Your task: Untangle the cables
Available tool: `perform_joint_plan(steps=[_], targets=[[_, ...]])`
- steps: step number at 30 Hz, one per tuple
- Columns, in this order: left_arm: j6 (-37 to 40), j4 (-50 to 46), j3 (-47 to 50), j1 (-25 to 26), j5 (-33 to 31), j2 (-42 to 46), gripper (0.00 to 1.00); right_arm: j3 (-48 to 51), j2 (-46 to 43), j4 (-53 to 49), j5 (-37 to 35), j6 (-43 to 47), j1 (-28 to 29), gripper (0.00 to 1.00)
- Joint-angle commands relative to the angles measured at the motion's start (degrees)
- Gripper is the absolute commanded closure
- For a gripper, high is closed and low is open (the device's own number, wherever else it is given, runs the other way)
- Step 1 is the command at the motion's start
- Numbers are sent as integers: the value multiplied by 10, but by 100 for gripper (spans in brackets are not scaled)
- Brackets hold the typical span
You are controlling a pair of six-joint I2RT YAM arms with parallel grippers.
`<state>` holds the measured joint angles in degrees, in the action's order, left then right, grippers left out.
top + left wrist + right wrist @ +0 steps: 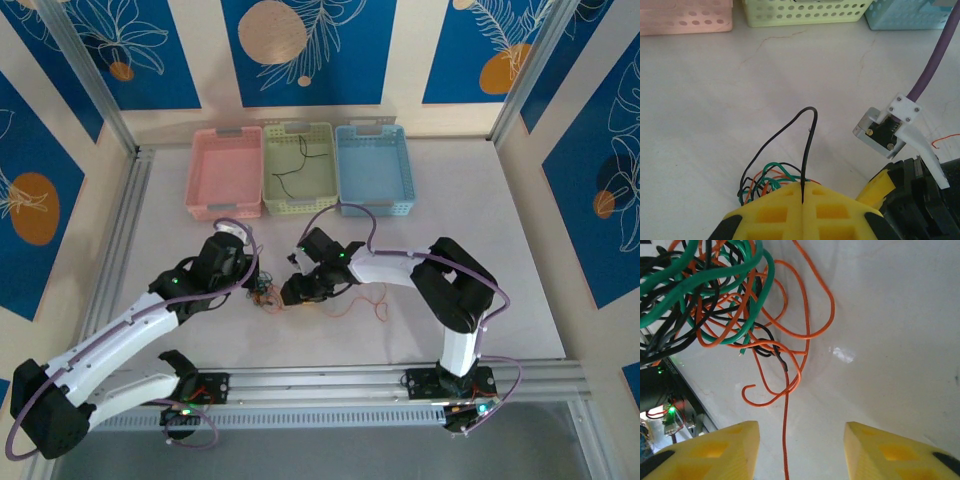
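Our left gripper (pixel 802 194) is clamped on 1 black wire (pixel 790 125) of the cables (pixel 266 293), which hang knotted between both arms. Right gripper (pixel 801 432) is agape, 1 orange strand (pixel 785 450) between its fingers. We'd pinch that strand, then pull right slowly while the left anchors.

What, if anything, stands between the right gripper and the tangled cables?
Nothing visible. The open right gripper faces the cables over bare table. One orange strand lies between its jaws.
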<state>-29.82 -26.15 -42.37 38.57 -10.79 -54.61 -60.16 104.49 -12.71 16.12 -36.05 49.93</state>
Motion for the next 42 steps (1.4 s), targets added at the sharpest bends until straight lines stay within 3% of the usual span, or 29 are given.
perform_joint_plan(steps=[1,8,9,20,24,29,34,42], targets=[[3,-2,-17,-9,-9,0,100,-3,9,-6,20,14,4,59],[3,-22,-22,-11,-24,10,100,35,-42,19,-10,9,-3,98],[3,-30,-23,-11,-32,15,100,46,-57,27,-16,7,-9,100],[0,-132,-29,-31,-162,150,100,251,-214,187,-37,-133,-165,100],[1,-119,-14,-43,-121,170,100,244,-196,223,21,-106,-156,100],[5,-90,-15,-44,-76,135,100,148,-152,141,-11,-17,-72,65],[5,-76,-25,-46,-60,109,100,51,-94,95,-3,32,-22,46],[-4,-51,-31,-46,-34,85,100,-54,13,42,36,57,-4,42]])
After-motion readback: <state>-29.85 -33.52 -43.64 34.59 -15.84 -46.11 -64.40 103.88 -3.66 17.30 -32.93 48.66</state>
